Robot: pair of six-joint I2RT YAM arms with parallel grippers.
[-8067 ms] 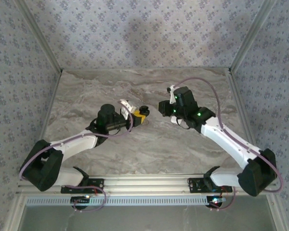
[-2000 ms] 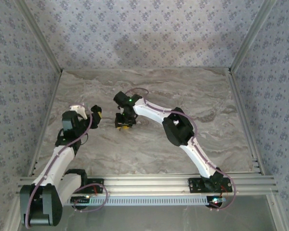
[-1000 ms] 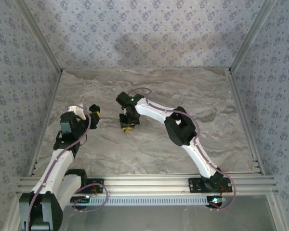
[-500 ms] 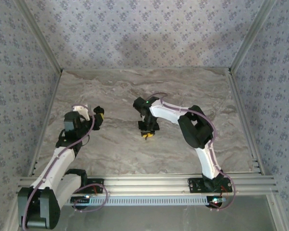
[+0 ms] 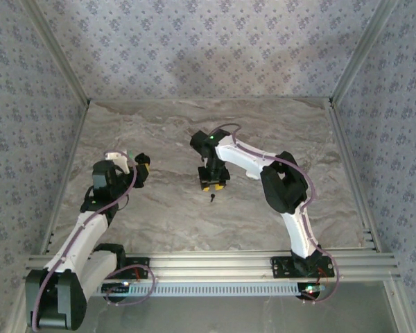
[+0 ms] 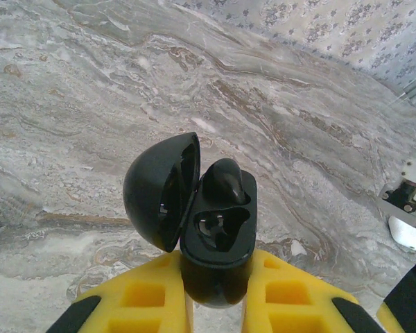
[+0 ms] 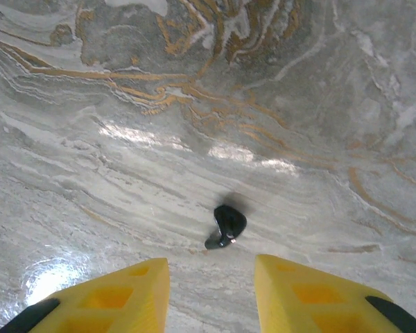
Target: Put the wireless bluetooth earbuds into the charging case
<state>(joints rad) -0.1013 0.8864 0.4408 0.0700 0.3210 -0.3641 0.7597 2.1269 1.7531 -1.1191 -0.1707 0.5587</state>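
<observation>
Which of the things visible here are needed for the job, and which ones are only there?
For the job: open black charging case held in the left end effector; one earbud seated inside it; loose earbud lying near the open right end effector.
Only there: marble table; patterned walls; metal rail.

The bench (image 5: 159,215) is a grey, marble-patterned slab with pale streaks and brownish-gold veins, and it is glossy enough to show bright patches of glare in the right wrist view. One small black earbud (image 7: 227,223) lies directly on it. The earbud has a rounded body and a short stem. It sits just below the centre of the top view, and low in the middle of the right wrist frame.
</observation>
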